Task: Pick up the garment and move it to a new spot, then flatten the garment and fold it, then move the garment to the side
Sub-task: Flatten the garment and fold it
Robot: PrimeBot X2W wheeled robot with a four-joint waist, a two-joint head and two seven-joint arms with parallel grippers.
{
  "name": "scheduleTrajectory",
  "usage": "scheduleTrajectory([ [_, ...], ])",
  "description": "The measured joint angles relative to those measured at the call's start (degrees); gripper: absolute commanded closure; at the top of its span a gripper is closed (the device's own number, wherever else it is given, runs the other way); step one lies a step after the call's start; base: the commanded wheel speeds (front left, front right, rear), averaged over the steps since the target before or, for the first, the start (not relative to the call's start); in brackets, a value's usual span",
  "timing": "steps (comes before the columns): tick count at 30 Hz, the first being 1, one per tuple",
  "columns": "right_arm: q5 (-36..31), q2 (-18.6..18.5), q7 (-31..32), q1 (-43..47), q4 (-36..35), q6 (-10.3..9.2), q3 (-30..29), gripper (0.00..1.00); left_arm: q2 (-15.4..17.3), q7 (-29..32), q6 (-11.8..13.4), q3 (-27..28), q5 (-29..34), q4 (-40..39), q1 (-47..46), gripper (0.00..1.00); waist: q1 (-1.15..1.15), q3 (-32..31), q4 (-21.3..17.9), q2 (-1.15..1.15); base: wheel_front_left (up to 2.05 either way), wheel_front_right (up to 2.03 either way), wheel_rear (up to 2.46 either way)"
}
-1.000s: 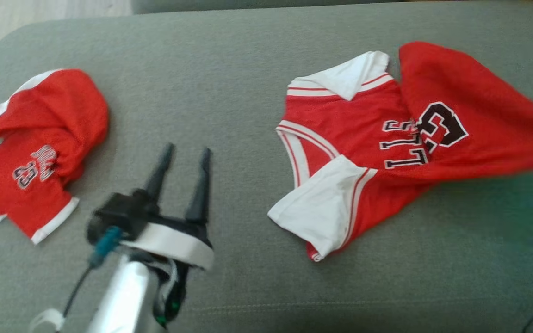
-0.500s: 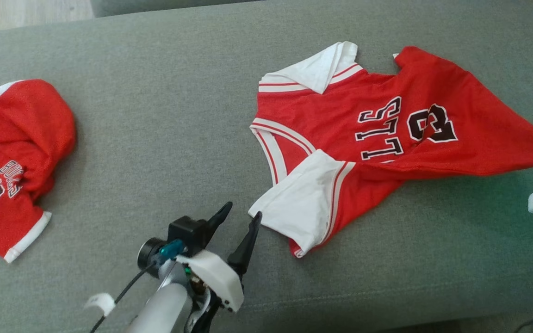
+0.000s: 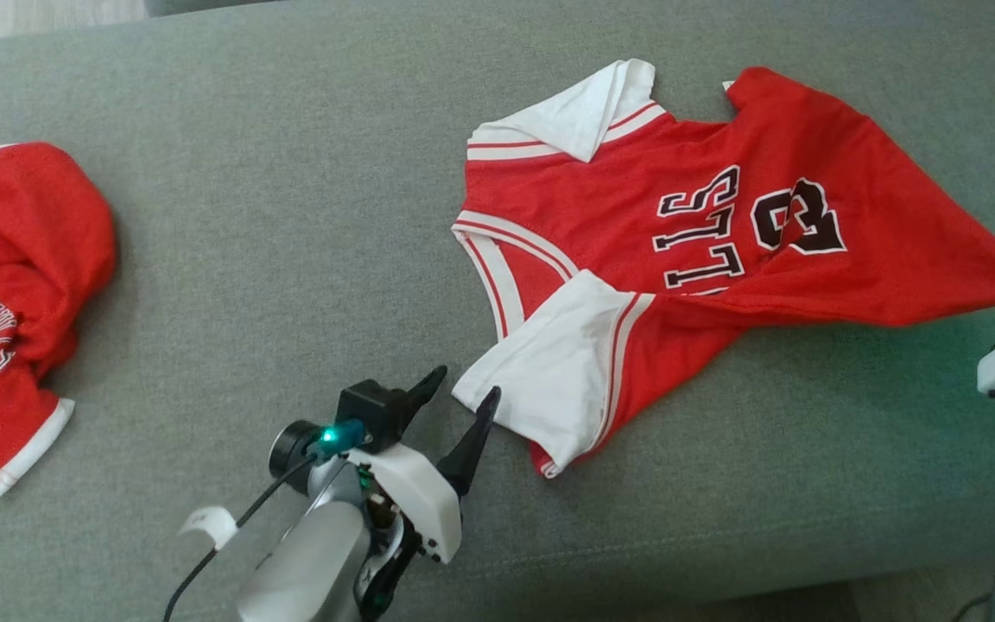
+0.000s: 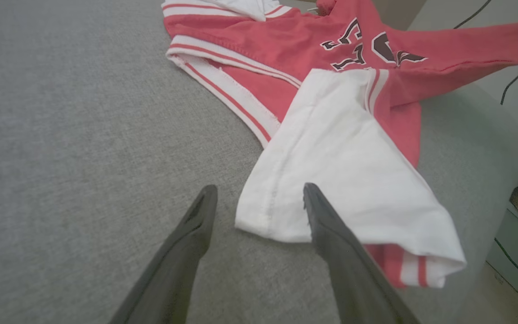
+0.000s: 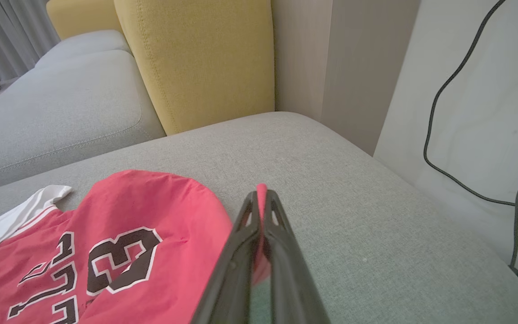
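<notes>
Two sets of fingers: left fingers (image 3: 487, 408) spread wide, empty, straddling the white sleeve (image 4: 340, 157) corner of the jersey (image 3: 601, 199) lying on the sofa (image 3: 290, 216); right fingers (image 5: 278, 227) pinched tight on its red edge.

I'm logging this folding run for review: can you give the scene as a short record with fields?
surface: grey sofa cushion
task garment: red jersey, spread out but creased
other cloth: crumpled red garment, far left
left gripper: open, fingers either side of the white sleeve corner
right gripper: shut on the red jersey's edge
</notes>
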Motion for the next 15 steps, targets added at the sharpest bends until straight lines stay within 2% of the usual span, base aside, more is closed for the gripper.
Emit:
scheduleTrajectory([
  [9, 0.00, 0.00, -0.02, -0.44, 0.02, 0.00, 0.07, 1.00, -0.02, 0.51, 0.12, -4.30, -2.20, 4.08, -3.57, 0.00, 0.00, 0.99, -0.35, 0.00, 0.00, 0.00, 0.00],
  [10, 0.00, 0.00, -0.02, -0.56, 0.02, 0.00, 0.07, 1.00, -0.04, 0.57, 0.12, -4.69, -2.61, 4.44, -3.89, 0.07, 0.00, 0.99, -0.35, 0.00, 0.00, 0.00, 0.00],
  [11, 0.00, 0.00, -0.03, -0.68, 0.02, 0.00, 0.05, 1.00, -0.05, 0.56, 0.14, -5.10, -2.92, 4.81, -4.12, 0.56, 0.00, 0.97, -0.33, 0.00, 0.00, 0.00, 0.00],
  [12, 0.00, 0.00, -0.04, -0.81, 0.03, 0.00, 0.04, 1.00, -0.08, 0.56, 0.35, -5.34, -3.12, 5.17, -4.36, 1.00, 0.00, 0.96, -0.29, 0.00, 0.00, 0.00, 0.00],
  [15, -0.01, -0.01, -0.08, -1.14, -0.05, 0.00, 0.03, 1.00, -0.08, 0.58, 0.49, -6.27, -4.02, 6.38, -5.08, 1.00, 0.00, 1.10, 0.10, 0.00, 0.00, 0.00, 0.00],
])
